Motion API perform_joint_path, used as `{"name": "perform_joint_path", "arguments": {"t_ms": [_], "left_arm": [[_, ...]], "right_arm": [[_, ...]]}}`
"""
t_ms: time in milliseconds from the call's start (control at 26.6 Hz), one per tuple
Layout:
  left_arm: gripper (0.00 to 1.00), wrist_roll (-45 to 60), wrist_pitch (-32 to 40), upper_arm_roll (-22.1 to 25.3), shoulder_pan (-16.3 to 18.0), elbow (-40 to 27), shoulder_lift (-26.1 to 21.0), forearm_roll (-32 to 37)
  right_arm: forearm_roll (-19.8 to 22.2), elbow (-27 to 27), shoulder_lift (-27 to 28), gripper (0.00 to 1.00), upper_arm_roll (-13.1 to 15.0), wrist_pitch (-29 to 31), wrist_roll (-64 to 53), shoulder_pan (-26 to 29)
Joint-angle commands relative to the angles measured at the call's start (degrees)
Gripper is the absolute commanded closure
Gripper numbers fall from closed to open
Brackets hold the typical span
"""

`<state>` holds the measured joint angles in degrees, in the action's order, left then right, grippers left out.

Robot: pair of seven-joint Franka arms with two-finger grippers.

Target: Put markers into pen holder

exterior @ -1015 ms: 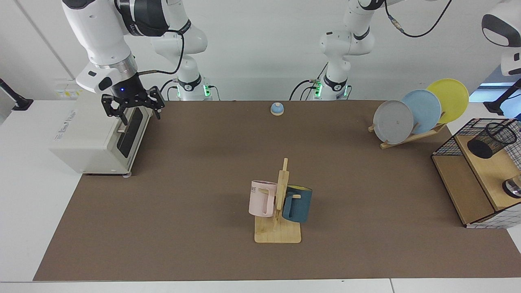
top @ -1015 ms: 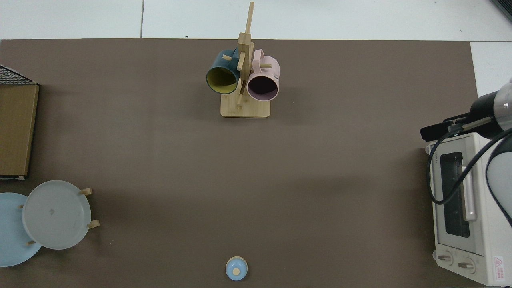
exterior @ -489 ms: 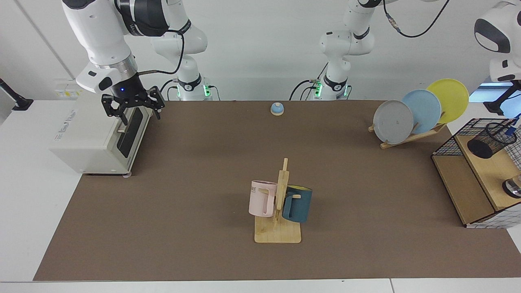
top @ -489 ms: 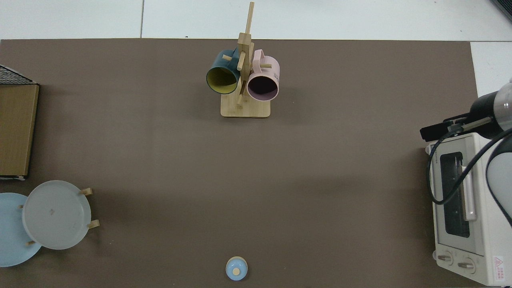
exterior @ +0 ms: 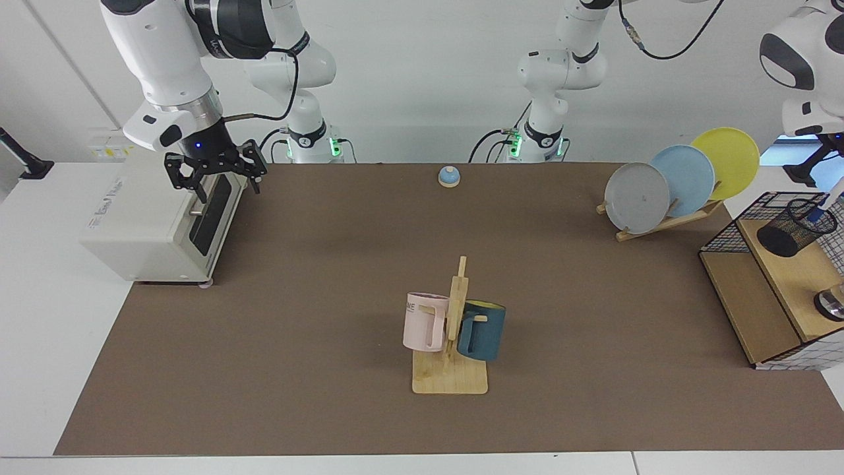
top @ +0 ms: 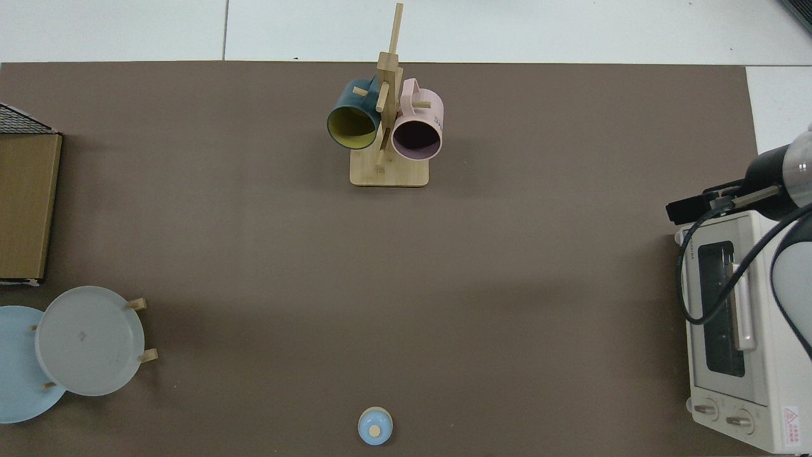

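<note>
Landmark: the pen holder (exterior: 796, 227), a black mesh cup standing on the wooden top of the wire basket shelf (exterior: 778, 277) at the counter's (exterior: 330, 297) far right in the facing view.
Marker (exterior: 824, 204): white barrel slanting down toward the pen holder's rim, its blue tip at or just inside the rim; the upper part runs off the frame edge.
Left gripper (exterior: 814, 161): just above and beside the pen holder at the frame edge, mostly cut off; whether its fingers grip the marker cannot be told.
Right gripper (exterior: 214, 175): far across the counter from the pen holder, hanging over the front of the white toaster oven (exterior: 158, 218), fingers spread wide and holding nothing; this arm waits.
Plate rack (exterior: 666, 221): near the pen holder, toward the counter's middle, carrying grey, blue and yellow plates.
Mug stand (exterior: 452, 343): well apart from the pen holder at mid-counter, a pink mug (exterior: 425, 321) and a teal mug (exterior: 482, 330) hung on it.
Small blue bell (exterior: 449, 176): well apart from the pen holder, at the counter's back edge.
</note>
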<state>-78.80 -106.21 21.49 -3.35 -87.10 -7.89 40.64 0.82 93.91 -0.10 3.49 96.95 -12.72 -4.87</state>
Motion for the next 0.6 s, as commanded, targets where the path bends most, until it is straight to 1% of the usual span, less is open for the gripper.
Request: {"name": "perform_joint_path", "arguments": {"t_ms": [0,376,564], "left_arm": [[1.0,2.07,-2.33,-0.13,0.18,-2.55,0.68,0.67],[1.0,3.3,-3.82,-0.13,0.18,-3.61,-0.11,0.5],[1.0,3.3,-5.23,0.14,0.27,-3.61,-0.64,-0.82]], "right_arm": [[0.15,0.66,-0.6,0.0,-0.32,-0.36,-1.52,0.47],[0.15,0.66,-0.6,0.0,-0.32,-0.36,-1.52,0.47],[0.15,0.66,-0.6,0.0,-0.32,-0.36,-1.52,0.47]]}}
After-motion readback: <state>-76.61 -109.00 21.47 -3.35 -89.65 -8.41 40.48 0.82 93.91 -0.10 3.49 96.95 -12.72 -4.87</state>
